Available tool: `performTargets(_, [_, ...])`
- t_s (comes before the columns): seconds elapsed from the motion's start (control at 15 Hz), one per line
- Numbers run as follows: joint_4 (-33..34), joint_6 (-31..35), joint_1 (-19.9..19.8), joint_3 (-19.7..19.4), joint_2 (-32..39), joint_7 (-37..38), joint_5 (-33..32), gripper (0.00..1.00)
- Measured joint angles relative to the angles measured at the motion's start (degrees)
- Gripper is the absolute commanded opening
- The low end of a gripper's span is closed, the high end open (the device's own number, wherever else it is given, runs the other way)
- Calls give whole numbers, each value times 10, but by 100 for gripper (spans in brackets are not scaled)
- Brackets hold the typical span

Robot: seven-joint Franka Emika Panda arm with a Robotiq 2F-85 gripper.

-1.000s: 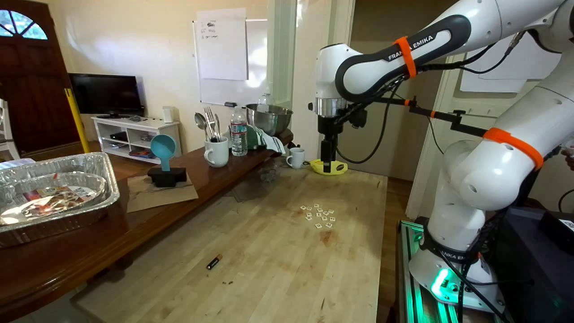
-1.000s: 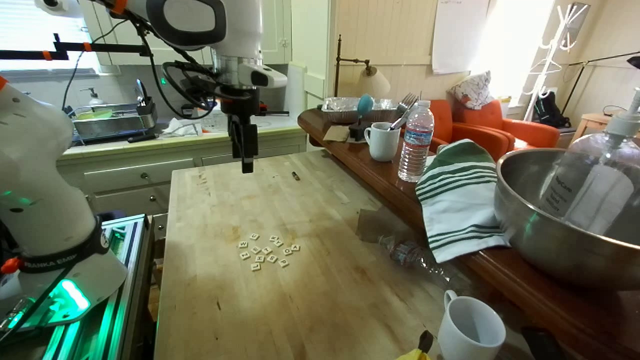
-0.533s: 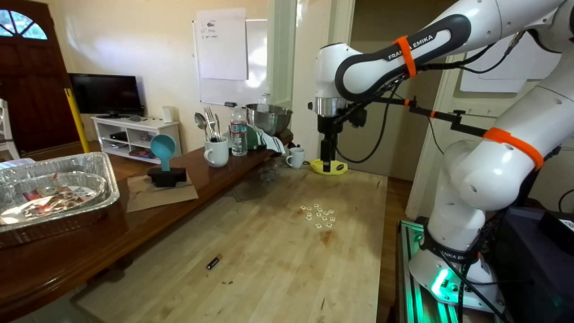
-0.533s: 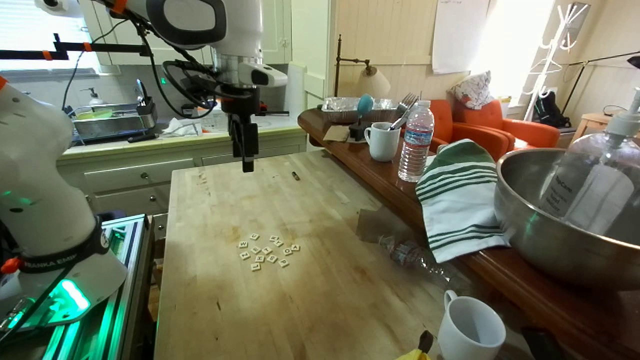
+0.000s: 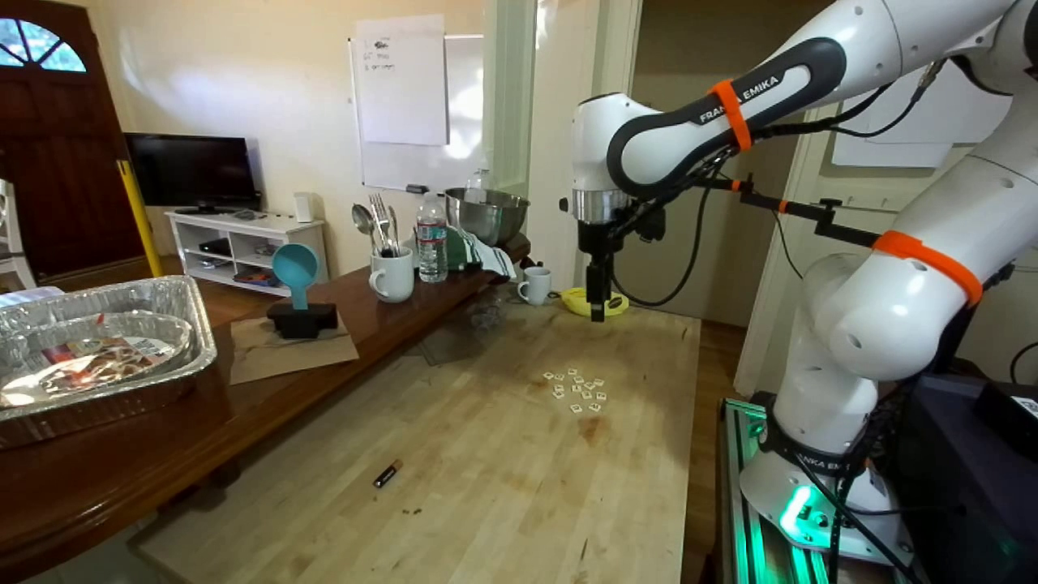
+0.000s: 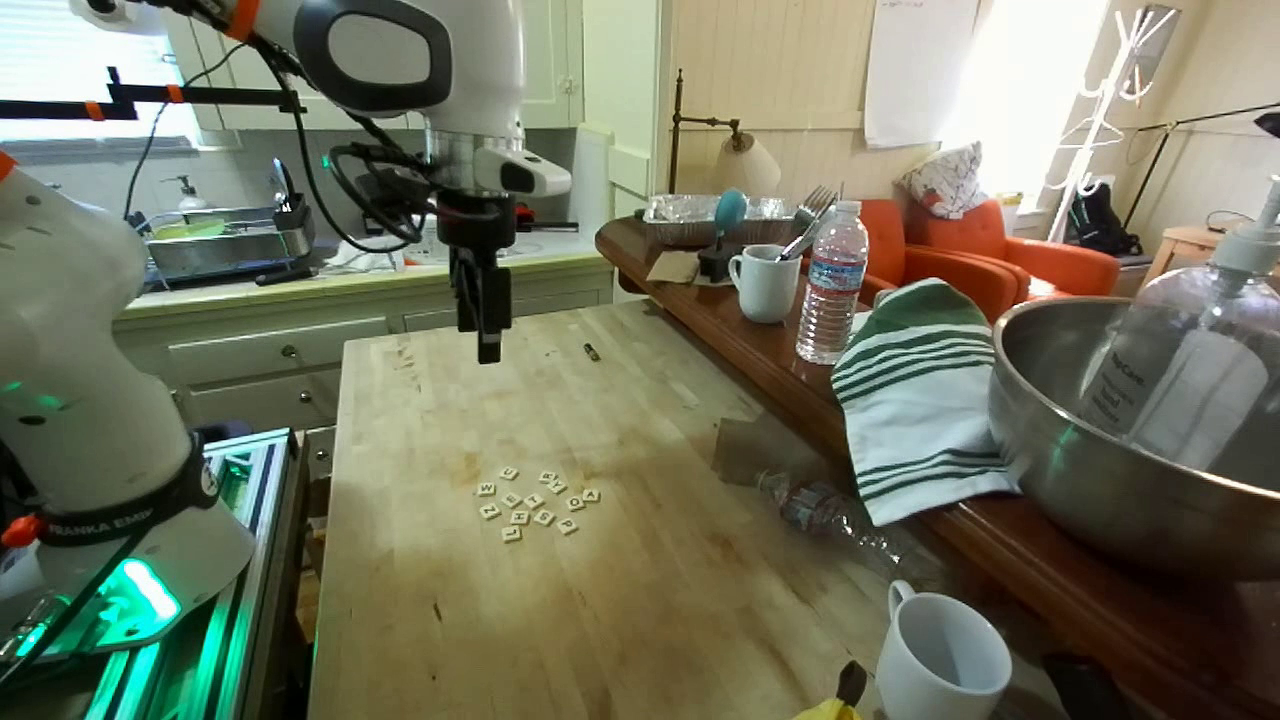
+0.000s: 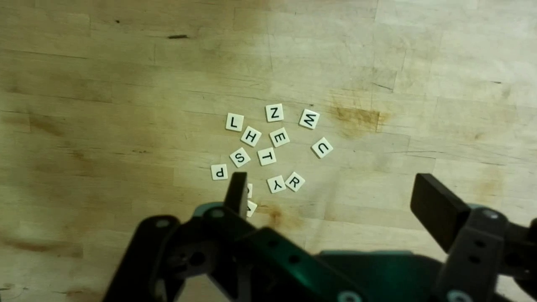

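Hovering over the table (image 6: pixel 560 630), jaws wide apart, our gripper (image 7: pixel 330 191) clears the letter tiles (image 7: pixel 267 156) with height to spare; we see pale wood (image 6: pixel 410 500) between their cluster and the robot-side edge (image 6: pixel 332 500), a dark counter (image 5: pixel 203 422) opposite, orange chairs (image 6: pixel 945 270) beyond.

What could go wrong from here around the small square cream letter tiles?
If lowered, the open black two-fingered tool could push the letter tiles aside, since they lie close together. The Y tile and R tile touch or nearly so; both might get caught. In the wrist view, one finger hides part of two tiles, so their places may be misjudged.
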Motion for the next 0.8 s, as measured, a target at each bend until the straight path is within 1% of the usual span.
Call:
performTargets(0.13, [-14, 22, -6, -11, 9, -13, -2, 100])
performTargets(0.33, [-32, 74, -14, -33, 32, -48, -4, 100])
performTargets(0.6, [-47, 151, -15, -59, 76, -106, -2, 100])
performTargets(0.8, [-55, 203, -13, -70, 109, -151, 11, 100])
